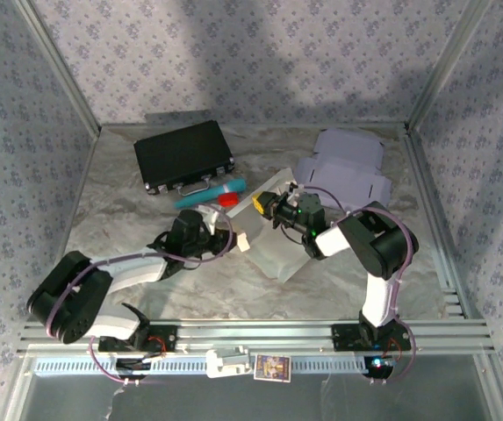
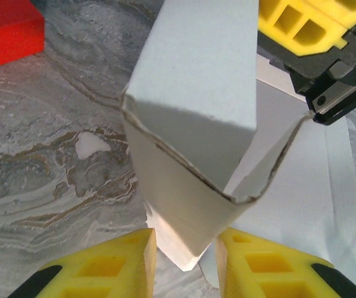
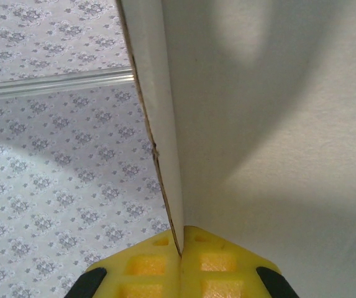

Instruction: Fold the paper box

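The paper box (image 1: pixel 279 247) is white cardboard, partly folded, lying mid-table between both arms. In the left wrist view a folded corner of the paper box (image 2: pixel 190 81) points down between my left gripper's (image 2: pixel 187 239) yellow fingers. The jaws stand a little apart around that corner; the right finger is at the card, and a gap shows on the left side. In the top view the left gripper (image 1: pixel 232 237) is at the box's left edge. My right gripper (image 3: pixel 181 247) is shut on a raised panel edge of the box (image 3: pixel 277 124), at its far side (image 1: pixel 262 204).
A black case (image 1: pixel 183 156) lies at the back left. A teal object (image 1: pixel 211 191) and a red block (image 1: pixel 227 199) sit just behind the box; the red block (image 2: pixel 4 31) is left of the flap. Another flat cardboard blank (image 1: pixel 343 171) lies back right. Walls enclose the table.
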### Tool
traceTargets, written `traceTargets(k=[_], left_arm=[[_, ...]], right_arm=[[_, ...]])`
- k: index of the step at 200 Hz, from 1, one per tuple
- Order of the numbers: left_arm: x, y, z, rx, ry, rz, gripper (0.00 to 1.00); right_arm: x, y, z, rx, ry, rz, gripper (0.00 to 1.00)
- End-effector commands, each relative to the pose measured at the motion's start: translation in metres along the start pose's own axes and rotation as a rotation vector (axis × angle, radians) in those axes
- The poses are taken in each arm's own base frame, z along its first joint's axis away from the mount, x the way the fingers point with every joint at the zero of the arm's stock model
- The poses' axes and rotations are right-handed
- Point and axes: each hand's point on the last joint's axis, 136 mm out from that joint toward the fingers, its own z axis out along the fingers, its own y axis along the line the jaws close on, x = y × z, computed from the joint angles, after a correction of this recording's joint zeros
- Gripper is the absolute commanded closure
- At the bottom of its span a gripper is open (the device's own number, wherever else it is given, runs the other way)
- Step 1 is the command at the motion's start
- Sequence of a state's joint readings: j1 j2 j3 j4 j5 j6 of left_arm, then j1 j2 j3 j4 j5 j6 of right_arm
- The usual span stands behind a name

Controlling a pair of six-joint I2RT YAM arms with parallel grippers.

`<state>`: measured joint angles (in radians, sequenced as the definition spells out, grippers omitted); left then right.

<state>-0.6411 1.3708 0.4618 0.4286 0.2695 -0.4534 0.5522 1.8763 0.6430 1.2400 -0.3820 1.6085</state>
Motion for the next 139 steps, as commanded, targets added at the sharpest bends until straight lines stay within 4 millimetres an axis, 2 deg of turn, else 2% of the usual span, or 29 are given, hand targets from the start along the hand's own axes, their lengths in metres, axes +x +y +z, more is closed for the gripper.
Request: traceTargets(k=[1,51,84,139], left_arm=[[-0.021,-0.010,0.007,0.043,-0.038,0.031,0.70],[-0.024,0.006,0.012,-0.072,-0.041,0.001,0.69],[-0.027,0.005,0.015,-0.165,-0.039,0.021,0.64],[-0.022,0.017,0.018,-0.338,-0.035,0.013,0.65]], right_arm=[[0.003,-0.002,0.003,0.016,0.018,0.018,1.00],[0.002,-0.003,0.004,0.014,0.012,0.020,1.00],[0.001,-0.003,0.004,0.017,-0.002,0.028,1.00],[-0.002,0.003,0.004,0.024,-0.038,0.038,1.00]])
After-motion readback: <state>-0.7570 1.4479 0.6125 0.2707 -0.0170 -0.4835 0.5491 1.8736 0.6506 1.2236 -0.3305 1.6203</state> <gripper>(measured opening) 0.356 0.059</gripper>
